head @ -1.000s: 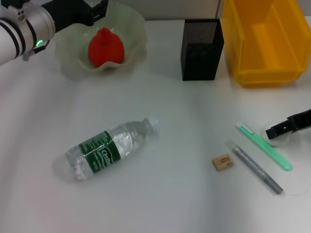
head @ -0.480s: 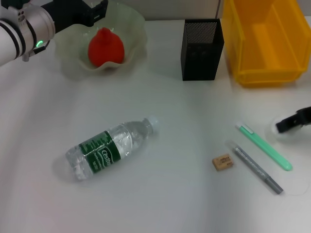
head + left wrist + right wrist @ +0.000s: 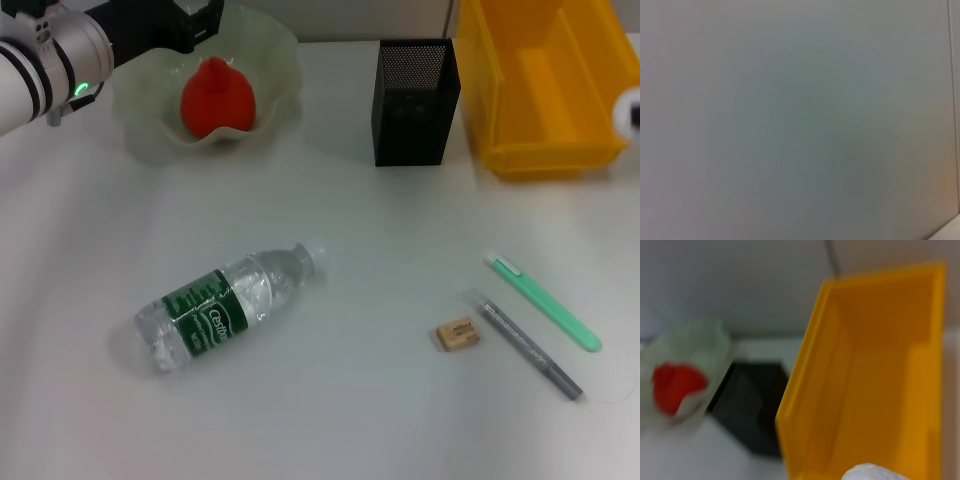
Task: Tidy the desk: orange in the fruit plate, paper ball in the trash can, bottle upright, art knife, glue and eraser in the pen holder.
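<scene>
At right edge, above the trash can (image 3: 545, 80): paper ball (image 3: 628, 108), apparently carried by right gripper, fingers unseen, jaw state impossible to tell. Above fruit plate's back left edge, holding nothing: left gripper (image 3: 175, 22), jaw state also unclear. Lying on desk: bottle (image 3: 225, 304), eraser (image 3: 458, 334). Beside bin: pen holder (image 3: 415, 100).

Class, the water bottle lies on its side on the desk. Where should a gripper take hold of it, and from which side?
Probably the labelled middle of the bottle, from above, jaws across its width. It lies flat with bare desk on both long sides, and the cap end tapers.
</scene>
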Action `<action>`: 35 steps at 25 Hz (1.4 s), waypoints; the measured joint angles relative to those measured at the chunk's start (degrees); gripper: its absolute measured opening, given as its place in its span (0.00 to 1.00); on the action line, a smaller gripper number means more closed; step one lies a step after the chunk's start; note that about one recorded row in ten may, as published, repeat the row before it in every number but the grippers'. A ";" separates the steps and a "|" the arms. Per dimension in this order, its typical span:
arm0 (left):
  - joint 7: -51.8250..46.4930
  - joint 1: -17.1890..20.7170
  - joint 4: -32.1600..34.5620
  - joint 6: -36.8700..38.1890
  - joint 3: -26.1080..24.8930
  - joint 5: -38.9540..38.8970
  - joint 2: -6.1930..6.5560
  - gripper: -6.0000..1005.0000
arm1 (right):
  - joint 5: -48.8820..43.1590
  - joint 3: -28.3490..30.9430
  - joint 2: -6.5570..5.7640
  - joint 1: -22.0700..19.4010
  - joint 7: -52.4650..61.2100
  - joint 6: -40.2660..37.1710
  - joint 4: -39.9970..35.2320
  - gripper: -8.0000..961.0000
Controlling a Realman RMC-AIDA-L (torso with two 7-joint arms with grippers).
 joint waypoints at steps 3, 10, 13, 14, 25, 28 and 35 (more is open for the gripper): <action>0.31 0.02 -0.22 0.14 0.00 -0.90 0.00 0.63 | 3.23 -0.14 0.45 -0.16 -4.96 8.68 2.73 0.46; -0.15 0.42 -0.34 1.52 0.00 -1.14 0.00 0.63 | 12.98 -1.00 1.14 1.78 -19.00 24.27 14.35 0.46; -0.16 0.83 -0.34 2.68 0.00 -1.74 0.00 0.63 | 13.50 -1.03 1.26 3.10 -21.98 28.37 17.95 0.46; -0.11 0.98 -0.34 3.11 0.00 -2.09 0.00 0.63 | 13.56 -1.02 1.47 3.41 -23.33 29.76 18.89 0.46; -6.05 4.48 2.11 14.03 0.00 -4.02 0.43 0.63 | 18.16 -1.17 4.57 4.33 -36.30 35.93 22.45 0.56; -9.05 6.09 4.37 16.91 0.55 -4.02 0.46 0.63 | 22.57 -1.17 4.58 3.73 -38.89 36.20 22.91 0.60; -18.31 10.04 12.26 18.88 8.53 -3.63 0.62 0.63 | 25.51 -1.15 4.22 3.49 -40.48 36.88 24.45 0.64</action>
